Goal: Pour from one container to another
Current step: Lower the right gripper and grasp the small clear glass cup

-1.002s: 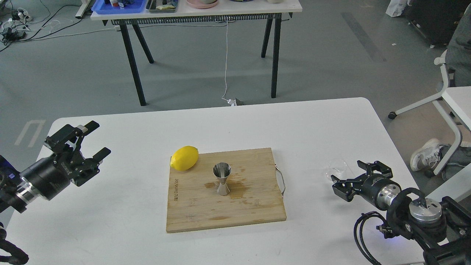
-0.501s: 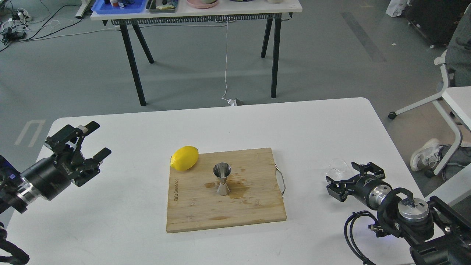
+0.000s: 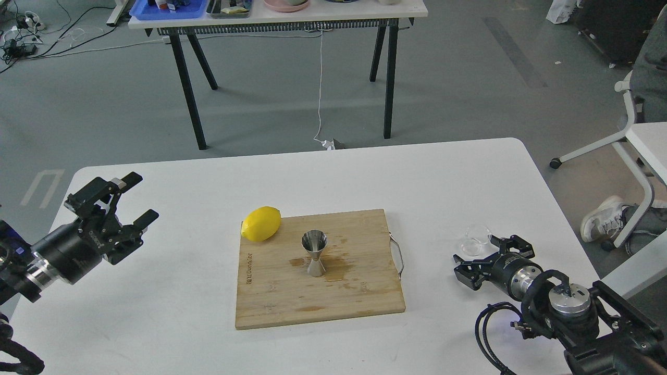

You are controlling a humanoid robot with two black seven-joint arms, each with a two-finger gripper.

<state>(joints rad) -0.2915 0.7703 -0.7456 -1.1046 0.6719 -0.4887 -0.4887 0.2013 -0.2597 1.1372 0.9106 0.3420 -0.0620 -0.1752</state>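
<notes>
Sliding leftward and nearer the table's front edge since a second ago, the right gripper (image 3: 487, 258) now sits just beside the small clear glass cup (image 3: 476, 239), its black fingers spread apart and holding nothing. That cup stands upright on the white table (image 3: 172, 291), right of the board, with the gripper's upper finger close to its near side; whether they touch cannot be told. It looks empty or nearly so, though the glass is too small to be sure. Further left, the shiny steel hourglass jigger (image 3: 315, 253) has not moved: it stands upright mid-board on the bamboo cutting board (image 3: 318, 302), amid darker damp-looking stains, with the yellow lemon (image 3: 261, 224) at the board's far left corner. Well apart on the other side, the left gripper (image 3: 125, 203) hovers open and idle. The shift suggests a grasp being lined up; the pour itself is not yet begun.
</notes>
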